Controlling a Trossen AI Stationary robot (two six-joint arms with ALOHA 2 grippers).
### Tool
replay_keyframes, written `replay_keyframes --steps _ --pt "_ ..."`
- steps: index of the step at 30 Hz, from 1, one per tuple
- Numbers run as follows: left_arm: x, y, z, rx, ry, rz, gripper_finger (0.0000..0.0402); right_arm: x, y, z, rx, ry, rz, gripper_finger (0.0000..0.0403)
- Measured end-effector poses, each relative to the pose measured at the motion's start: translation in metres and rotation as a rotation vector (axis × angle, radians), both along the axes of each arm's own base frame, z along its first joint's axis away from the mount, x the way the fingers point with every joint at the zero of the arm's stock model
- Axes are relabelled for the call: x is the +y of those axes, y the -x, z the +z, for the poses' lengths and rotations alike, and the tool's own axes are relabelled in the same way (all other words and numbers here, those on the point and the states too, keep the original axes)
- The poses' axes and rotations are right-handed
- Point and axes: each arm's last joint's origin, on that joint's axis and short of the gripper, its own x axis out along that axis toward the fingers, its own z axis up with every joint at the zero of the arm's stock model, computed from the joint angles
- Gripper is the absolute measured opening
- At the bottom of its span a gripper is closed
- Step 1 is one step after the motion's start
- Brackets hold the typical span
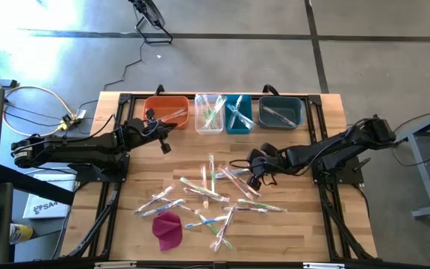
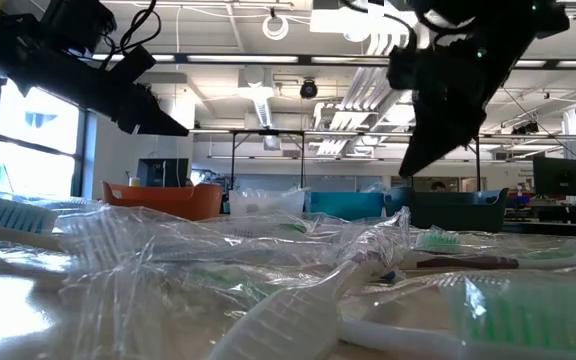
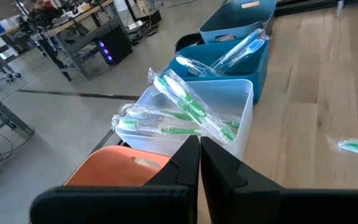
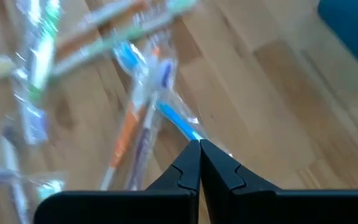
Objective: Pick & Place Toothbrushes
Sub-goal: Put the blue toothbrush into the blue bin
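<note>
The toothbrushes [image 1: 215, 196] lie scattered mid-counter, some already sorted into bins at twelve o'clock. The right pincer [image 1: 257, 179], clenched and empty, hangs at the pile's three o'clock edge, likely choosing one. The left pincer [image 1: 164, 146], clenched, waits beside the orange bin [image 1: 167, 110].

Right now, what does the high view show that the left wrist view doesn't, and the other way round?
Only the high view shows the right claw shut over the loose toothbrushes on the table, plus a magenta cloth.

Only the left wrist view shows the distant desks across the room.

Both show the left claw shut by the orange bin, the clear bin holding green toothbrushes, and the two blue bins.
</note>
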Motion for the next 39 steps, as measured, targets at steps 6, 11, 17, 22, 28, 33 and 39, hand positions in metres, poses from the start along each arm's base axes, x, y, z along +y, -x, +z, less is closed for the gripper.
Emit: replay_keyframes --steps 6,11,17,22,28,33,39 --pt "0.000 0.000 0.000 0.000 0.000 0.000 0.0009 0.001 -0.006 -0.021 0.080 0.012 0.006 0.0003" --pt "0.000 0.000 0.000 0.000 0.000 0.000 0.0009 0.001 -0.008 -0.030 0.116 0.021 0.007 0.0003" --pt "0.000 0.000 0.000 0.000 0.000 -0.001 0.0009 0.000 -0.008 -0.030 0.109 0.073 -0.023 0.0005" --pt "0.000 0.000 0.000 0.000 0.000 -0.001 0.0009 -0.001 -0.008 -0.030 0.106 0.094 -0.037 0.0043" --pt "0.000 0.000 0.000 0.000 0.000 -0.001 0.0009 0.000 -0.006 -0.032 0.141 0.070 -0.017 0.0107" --pt "0.000 0.000 0.000 0.000 0.000 -0.001 0.0009 -0.003 0.000 -0.035 0.229 0.099 0.052 0.0118" --pt "0.000 0.000 0.000 0.000 0.000 -0.001 0.0009 -0.017 0.007 -0.038 0.340 0.098 0.067 0.0113"
